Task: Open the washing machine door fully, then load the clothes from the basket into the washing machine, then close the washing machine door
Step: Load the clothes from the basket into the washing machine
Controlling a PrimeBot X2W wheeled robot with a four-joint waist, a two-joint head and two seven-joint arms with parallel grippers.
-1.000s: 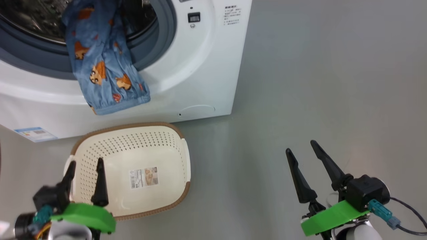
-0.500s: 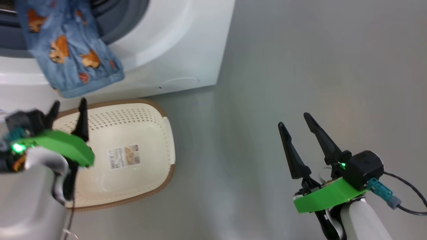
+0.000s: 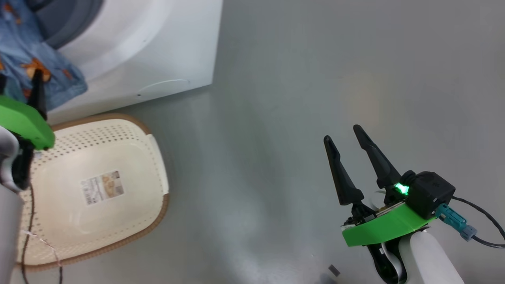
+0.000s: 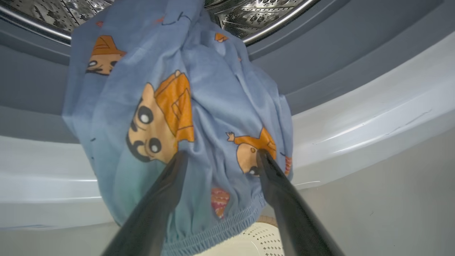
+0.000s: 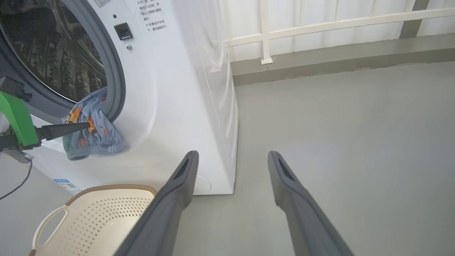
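Note:
A light-blue piece of the clothes (image 4: 199,106) with orange cartoon figures hangs out of the steel drum (image 4: 256,14), over the grey ring and down the front of the washing machine (image 5: 177,89). My left gripper (image 4: 221,154) is open, its fingertips close in front of the garment's lower part, one at each side. That gripper (image 3: 20,77) is at the left edge of the head view, before the cloth (image 3: 59,81). The cream basket (image 3: 156,165) lies on the floor below, holding only its sticker. My right gripper (image 3: 342,133) hangs open over bare floor. The washing machine door is out of view.
Grey floor (image 3: 296,79) stretches to the right of the machine. A white railing (image 5: 320,25) and a low kerb run along the back. A thin cable (image 3: 27,232) trails from my left arm over the basket.
The head camera has swung right, shifting the whole picture left. My left gripper has moved from over the basket to the hanging garment. Both grippers stay open.

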